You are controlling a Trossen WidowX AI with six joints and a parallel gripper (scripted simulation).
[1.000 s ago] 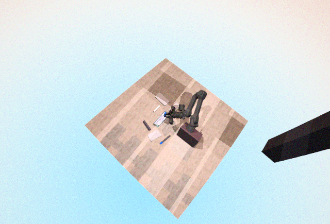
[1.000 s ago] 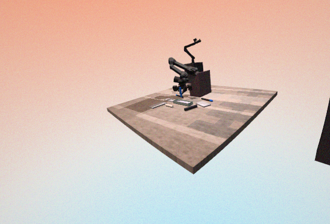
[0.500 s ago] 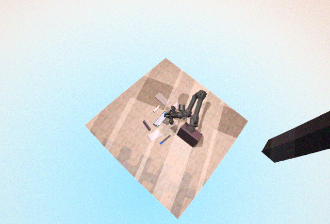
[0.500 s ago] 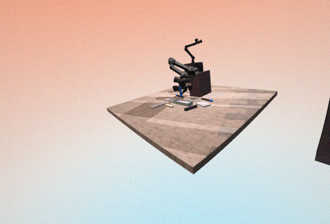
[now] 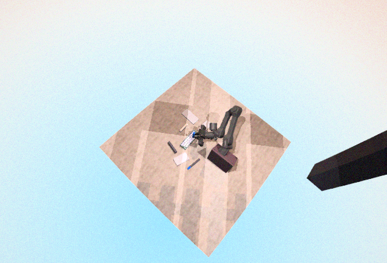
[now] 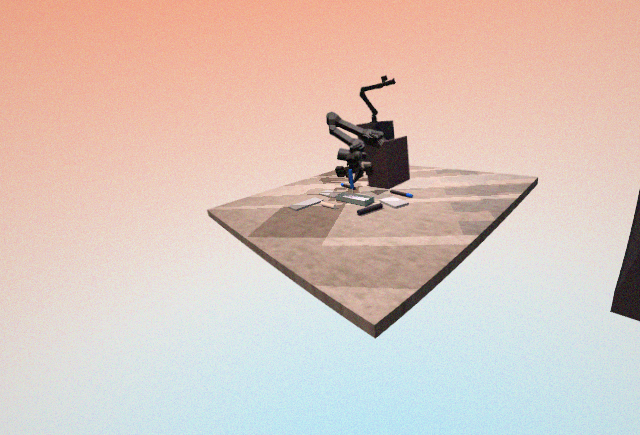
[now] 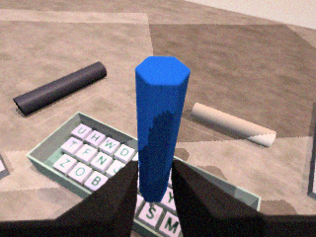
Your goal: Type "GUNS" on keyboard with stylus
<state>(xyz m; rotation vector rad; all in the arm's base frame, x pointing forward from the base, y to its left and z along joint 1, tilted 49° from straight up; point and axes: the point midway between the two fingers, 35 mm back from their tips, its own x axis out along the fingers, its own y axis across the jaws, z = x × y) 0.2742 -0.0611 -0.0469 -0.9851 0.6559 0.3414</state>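
Note:
My gripper (image 5: 196, 135) (image 6: 353, 181) (image 7: 154, 167) is shut on the blue stylus (image 5: 194, 133) (image 6: 351, 177) (image 7: 160, 109), which stands nearly upright between the dark fingers. The keyboard (image 5: 187, 140) (image 6: 369, 200) (image 7: 41, 166) is a green-edged tray of pale lettered keys below the gripper. In the wrist view U, H, W, D, T, F, N, Z, O and B show left of the stylus. S (image 7: 150, 213), M (image 7: 171, 225) and part of Y (image 7: 171, 196) show near its lower end. The stylus tip is hidden, so touch with a key cannot be told. I see no G key.
A black cylinder (image 5: 172, 147) (image 6: 369, 209) (image 7: 61, 88) and a beige cylinder (image 5: 183, 127) (image 7: 232, 123) lie beyond the keyboard. Pale flat pads (image 5: 190, 116) (image 6: 306, 204) lie around it. A dark pen with a blue end (image 5: 193, 164) (image 6: 401, 193) lies near the arm's base box (image 5: 222, 158).

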